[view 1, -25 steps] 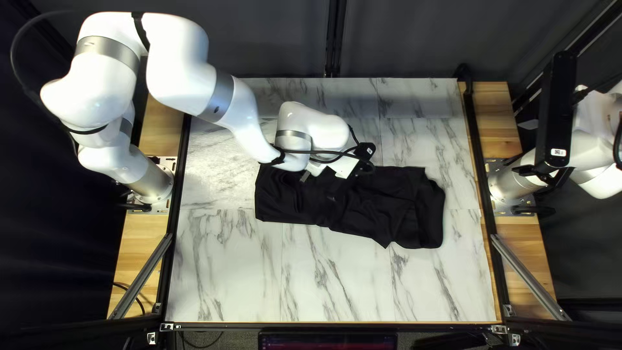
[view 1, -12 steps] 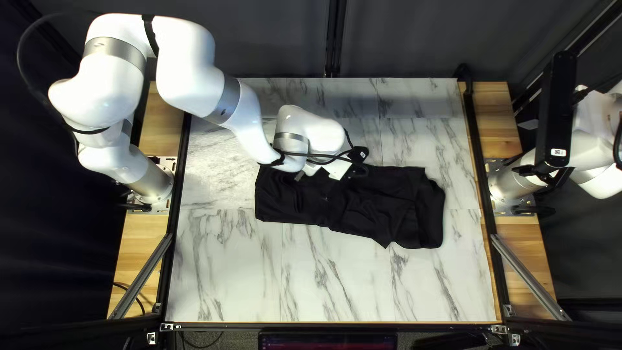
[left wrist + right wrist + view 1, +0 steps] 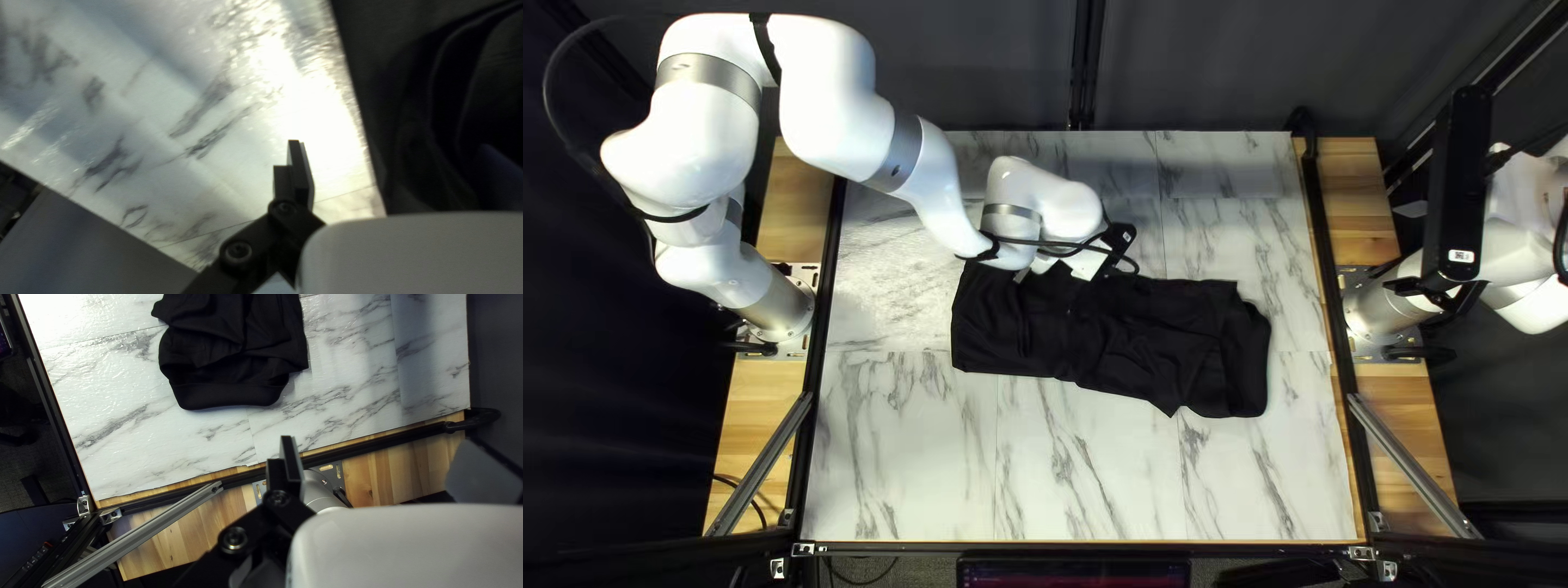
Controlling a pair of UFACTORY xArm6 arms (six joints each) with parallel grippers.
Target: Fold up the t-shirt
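A black t-shirt (image 3: pixel 1133 338) lies in a long, narrow, rumpled strip across the middle of my marble-patterned table (image 3: pixel 1067 468), partly hidden at its far edge by my left arm (image 3: pixel 920 180). My left gripper (image 3: pixel 296 163) is beside the cloth, over bare marble; my right gripper (image 3: pixel 289 457) is well apart from the shirt's rounded end. I cannot tell how wide either set of jaws stands, and I see no cloth held in either. The fabric looks light, soft and limp, so it should droop and crease rather than break. It seems to lie in several layers, and a shallow pinch might lift only the top one. I would take the squarer end, at the left of the top left view, near its corners, reaching under every layer before carrying it inward.
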